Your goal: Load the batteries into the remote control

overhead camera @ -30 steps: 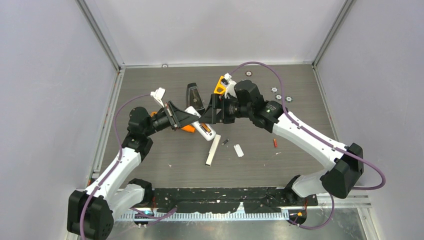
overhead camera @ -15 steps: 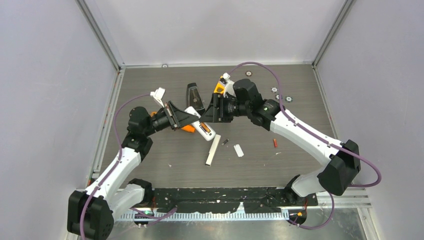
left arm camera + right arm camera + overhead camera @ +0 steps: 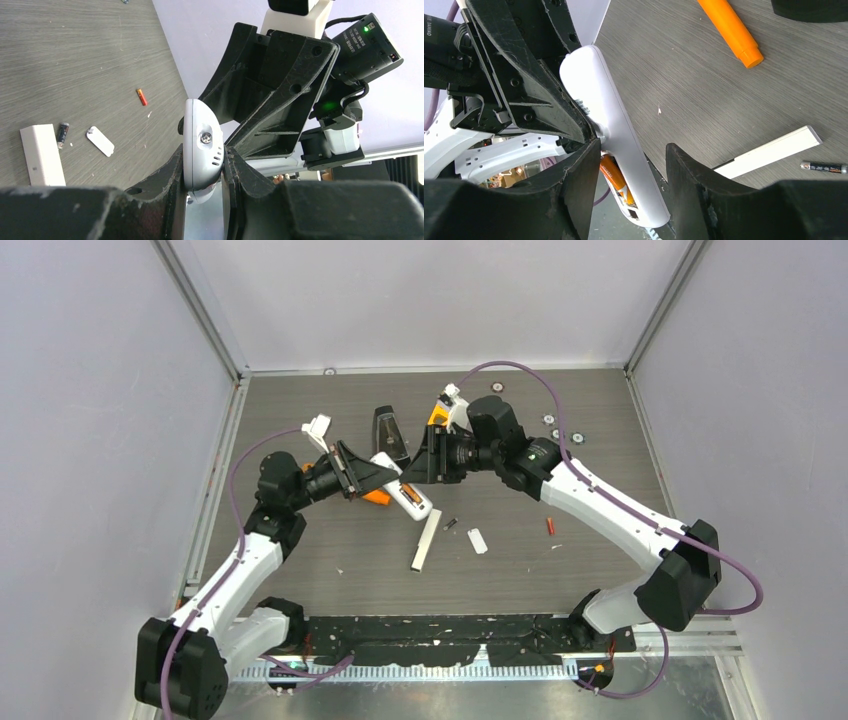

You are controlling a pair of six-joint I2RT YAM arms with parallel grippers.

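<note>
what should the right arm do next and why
Probably press the orange battery home with the right gripper: it lies in the open bay of the remote, beside one finger, the jaws straddle the remote, and the left gripper clamps it steady.

White shells and black joints are seen on both arms (image 3: 235, 570) — purple cables (image 3: 231, 495) are looped alongside; the left end effector (image 3: 202, 150) and right end effector (image 3: 631, 147) are black.
</note>
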